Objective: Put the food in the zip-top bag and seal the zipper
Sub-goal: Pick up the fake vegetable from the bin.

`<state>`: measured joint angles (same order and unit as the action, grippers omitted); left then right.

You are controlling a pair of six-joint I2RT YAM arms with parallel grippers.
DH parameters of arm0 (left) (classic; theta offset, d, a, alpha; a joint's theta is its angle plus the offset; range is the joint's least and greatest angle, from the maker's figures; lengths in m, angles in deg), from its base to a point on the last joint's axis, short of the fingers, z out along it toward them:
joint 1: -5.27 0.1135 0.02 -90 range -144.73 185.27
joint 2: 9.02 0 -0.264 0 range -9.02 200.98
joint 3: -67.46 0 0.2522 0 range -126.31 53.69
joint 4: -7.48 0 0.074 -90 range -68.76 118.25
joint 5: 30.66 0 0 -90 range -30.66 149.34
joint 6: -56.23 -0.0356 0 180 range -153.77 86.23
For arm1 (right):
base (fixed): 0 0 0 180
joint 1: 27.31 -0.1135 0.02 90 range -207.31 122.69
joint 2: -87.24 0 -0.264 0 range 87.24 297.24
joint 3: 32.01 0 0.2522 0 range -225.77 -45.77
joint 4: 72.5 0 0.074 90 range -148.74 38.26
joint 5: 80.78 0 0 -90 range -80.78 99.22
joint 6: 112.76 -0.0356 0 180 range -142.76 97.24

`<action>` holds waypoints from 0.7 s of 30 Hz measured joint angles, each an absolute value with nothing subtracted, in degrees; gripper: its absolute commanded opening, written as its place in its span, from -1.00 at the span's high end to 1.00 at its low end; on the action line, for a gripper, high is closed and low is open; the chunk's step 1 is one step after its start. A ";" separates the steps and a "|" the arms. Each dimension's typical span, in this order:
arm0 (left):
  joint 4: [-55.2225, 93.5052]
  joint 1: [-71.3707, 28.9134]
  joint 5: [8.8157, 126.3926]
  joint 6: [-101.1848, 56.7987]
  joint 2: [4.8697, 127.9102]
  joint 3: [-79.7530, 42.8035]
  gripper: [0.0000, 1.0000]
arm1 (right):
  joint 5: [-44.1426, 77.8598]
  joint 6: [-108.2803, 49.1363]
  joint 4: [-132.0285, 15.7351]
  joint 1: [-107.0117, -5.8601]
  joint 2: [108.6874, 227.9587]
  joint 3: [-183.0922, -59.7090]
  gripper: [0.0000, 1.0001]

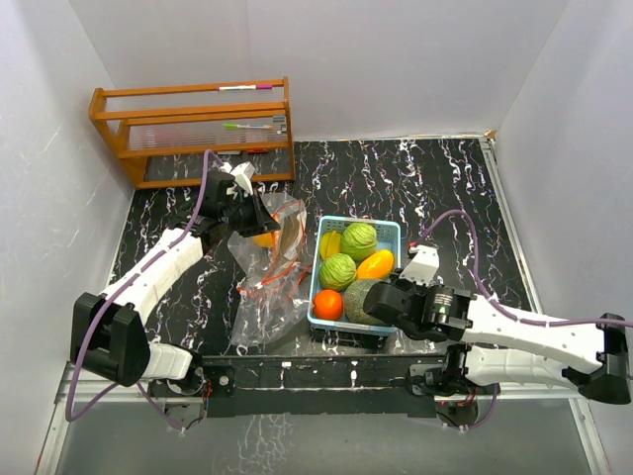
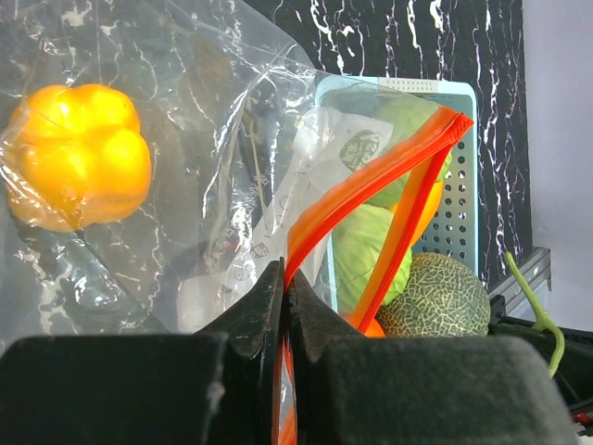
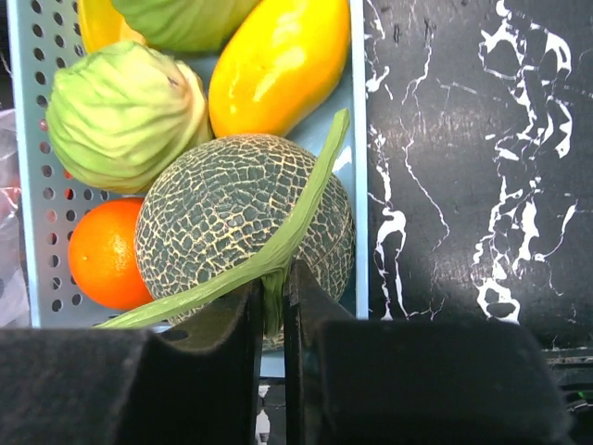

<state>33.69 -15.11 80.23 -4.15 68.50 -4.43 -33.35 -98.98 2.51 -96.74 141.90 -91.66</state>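
A clear zip-top bag with an orange zipper strip lies left of the light-blue basket. My left gripper is shut on the bag's zipper edge and holds its mouth up. A yellow-orange pepper sits inside the bag. In the basket lie a netted melon, an orange, two cabbages, a yellow-orange piece and a yellow piece. My right gripper is shut on the melon's green stem at the basket's near right corner.
A wooden rack holding pens stands at the back left. The black marbled table is enclosed by white walls on three sides. The basket's rim runs just right of the melon.
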 measured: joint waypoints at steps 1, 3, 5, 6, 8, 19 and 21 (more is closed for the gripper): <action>33.67 -15.11 80.27 -4.17 68.50 -4.43 1.00 | -33.76 -98.35 2.47 -96.74 141.24 -91.70 0.85; 33.67 -15.11 80.34 -4.17 68.50 -4.43 1.00 | -34.51 -96.36 2.36 -96.74 140.06 -92.22 0.85; 33.71 -15.11 80.34 -4.17 68.50 -4.43 1.00 | -35.29 -93.10 1.83 -96.74 139.01 -94.32 0.85; 33.71 -15.11 80.36 -4.17 68.50 -4.43 1.00 | -35.71 -90.94 0.92 -96.74 138.46 -95.92 0.85; 33.78 -15.11 80.34 -4.19 68.50 -4.46 1.00 | -36.26 -86.09 -1.88 -96.74 137.15 -99.28 0.85; 35.03 -15.11 80.45 -4.15 68.43 -5.40 1.00 | -38.40 -62.64 -26.80 -96.74 130.66 -103.72 0.85; 34.96 -15.11 80.73 -4.15 68.41 -5.59 1.00 | -38.18 -58.48 -32.96 -96.74 132.63 -103.72 0.85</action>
